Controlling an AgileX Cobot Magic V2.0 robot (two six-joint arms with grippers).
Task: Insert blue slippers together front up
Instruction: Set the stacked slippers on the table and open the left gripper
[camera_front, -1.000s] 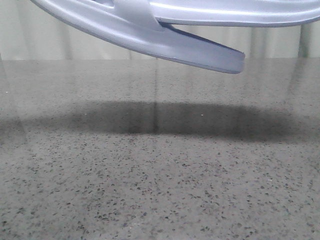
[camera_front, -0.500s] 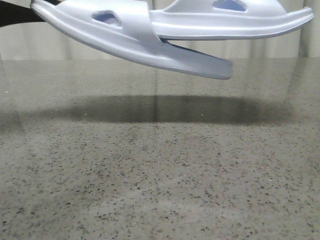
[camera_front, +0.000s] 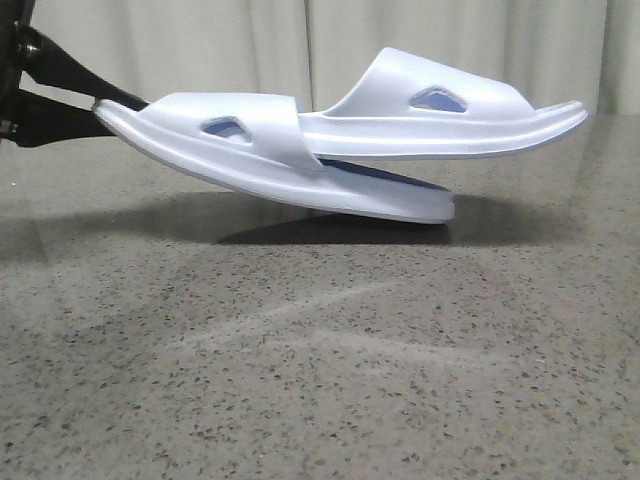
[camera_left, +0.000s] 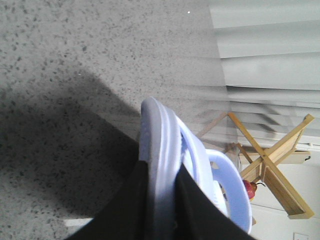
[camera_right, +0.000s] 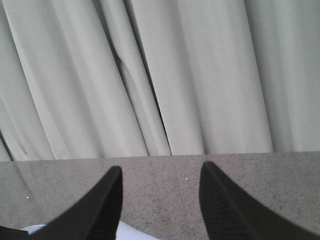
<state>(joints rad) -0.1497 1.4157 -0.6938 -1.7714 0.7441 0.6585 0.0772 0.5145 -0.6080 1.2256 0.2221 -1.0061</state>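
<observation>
Two pale blue slippers are nested together in the front view. The lower slipper (camera_front: 250, 160) tilts down to the right, and its low end is at or just above the table. The upper slipper (camera_front: 450, 125) passes under the lower one's strap and juts out to the right, level. My left gripper (camera_front: 85, 95) is shut on the raised left end of the lower slipper. In the left wrist view the black fingers (camera_left: 192, 210) clamp that sole (camera_left: 160, 145). My right gripper (camera_right: 160, 200) is open and empty, with a slipper edge (camera_right: 127, 232) just below it.
The grey speckled table (camera_front: 320, 380) stretches toward the front, with the slippers' shadow under them. Pale curtains (camera_front: 200, 45) hang behind the table's far edge. A wooden frame (camera_left: 270, 160) shows in the left wrist view, off the table.
The nested slippers have come down from the top of the front view to the table. The left gripper has come into view at the left.
</observation>
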